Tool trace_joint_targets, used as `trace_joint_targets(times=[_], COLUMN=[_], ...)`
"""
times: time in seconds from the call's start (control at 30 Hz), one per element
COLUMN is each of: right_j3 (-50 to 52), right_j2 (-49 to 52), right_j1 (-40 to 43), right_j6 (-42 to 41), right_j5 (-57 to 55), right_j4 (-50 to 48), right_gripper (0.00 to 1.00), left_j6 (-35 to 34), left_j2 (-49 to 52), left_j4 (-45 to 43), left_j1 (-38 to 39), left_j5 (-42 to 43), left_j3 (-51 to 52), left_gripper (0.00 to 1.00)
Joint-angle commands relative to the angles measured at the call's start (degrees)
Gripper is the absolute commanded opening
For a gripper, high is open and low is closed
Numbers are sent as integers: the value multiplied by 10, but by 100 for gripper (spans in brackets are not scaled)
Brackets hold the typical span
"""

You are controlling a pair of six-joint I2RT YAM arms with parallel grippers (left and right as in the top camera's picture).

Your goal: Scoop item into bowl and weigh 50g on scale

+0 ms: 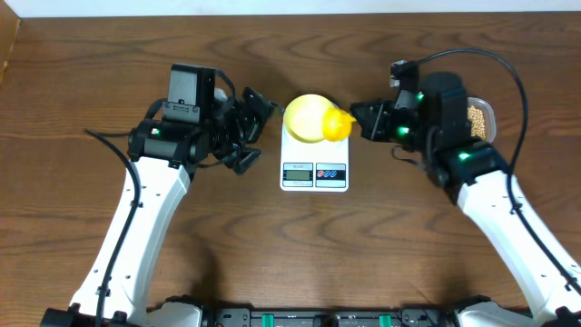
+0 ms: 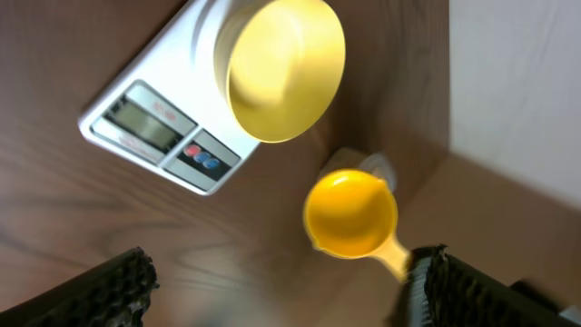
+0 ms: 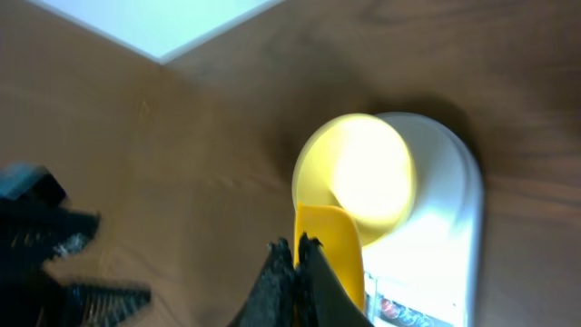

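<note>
The white scale (image 1: 314, 171) stands mid-table with the pale-yellow bowl (image 1: 305, 116) on it. My right gripper (image 1: 365, 121) is shut on the handle of a bright yellow scoop (image 1: 339, 125), whose cup hangs at the bowl's right rim. In the left wrist view the scoop (image 2: 351, 214) and the bowl (image 2: 286, 68) show no beans inside. The right wrist view shows my shut fingers (image 3: 298, 262) on the scoop (image 3: 332, 245), over the bowl (image 3: 368, 177) and scale (image 3: 445, 227). My left gripper (image 1: 251, 133) is open and empty, left of the scale (image 2: 154, 127). The beans (image 1: 475, 115) lie at far right.
The beans sit in a clear plastic container (image 1: 487, 109) behind my right arm, about level with the bowl. The white wall edge runs along the back. The scale's display (image 1: 298, 171) is too small to read.
</note>
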State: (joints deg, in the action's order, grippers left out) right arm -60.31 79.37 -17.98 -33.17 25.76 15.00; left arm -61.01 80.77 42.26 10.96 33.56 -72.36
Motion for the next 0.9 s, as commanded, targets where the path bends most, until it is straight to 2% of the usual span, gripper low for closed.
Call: trace_joint_targets(times=[0.0,0.1,0.23,0.4,0.57,0.67,0.73,0.83,0.87], right_j3=[-60,-112,-167,-182,-182,-182,-182,-182,-182], right_j2=[-4,-4,-5,-16,-35,-41,-41,-41,-41], right_j1=[15,15,15,15,15,15,15,15,15], right_j6=[147,223,263,266,266,266,266,266,266], right_j5=[50,26,-44,-98,-95,-110,-127,-156,-164], right_j4=[60,156,250,283,301,313,329,356,363], right_gripper=[1,1,1,1,1,1,1,1,1], left_j6=[192,282,348,357,357,369,403,435,441], left_j2=[-3,-3,-3,-3,-3,-3,-3,-3,-3], left_j4=[16,21,21,47,50,50,52,61,64], left_j1=[-1,-1,-1,-1,-1,-1,-1,-1,-1], left_j5=[3,2,-28,-138,-148,-149,-148,-148,-148], left_j3=[-10,-10,-10,-10,-10,-10,-10,-10,-10], left_gripper=[97,97,97,97,97,62,47,13,8])
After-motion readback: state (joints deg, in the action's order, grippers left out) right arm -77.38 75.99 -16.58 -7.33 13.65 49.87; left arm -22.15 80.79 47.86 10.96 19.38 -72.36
